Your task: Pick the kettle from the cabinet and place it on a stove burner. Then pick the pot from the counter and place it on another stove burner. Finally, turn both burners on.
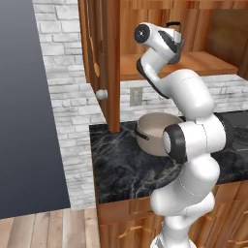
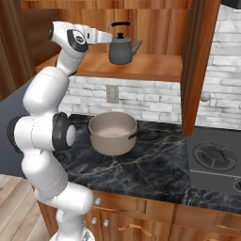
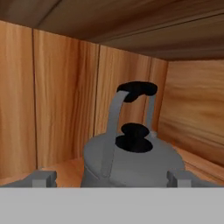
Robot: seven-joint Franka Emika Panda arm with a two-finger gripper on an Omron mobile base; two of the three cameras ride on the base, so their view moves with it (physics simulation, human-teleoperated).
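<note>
Gripper (image 3: 111, 178) fingers stood apart, flanking kettle (image 3: 131, 159) at lower centre, unclamped | kettle sat on cabinet (image 2: 155, 66) shelf | step: first pick | next: close on kettle, lift out

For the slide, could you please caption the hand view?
Open gripper straddling the dark grey kettle on the wooden cabinet shelf, not yet gripping.

Left base view: from behind my arm, left of the pot (image 1: 156, 133), facing forward and down. Right base view: the same pot (image 2: 113, 133) from its right. Both share pot, table (image 2: 155, 169) and cabinet (image 2: 155, 66). Hand view: close before the kettle (image 3: 131, 162), inside the cabinet.
</note>
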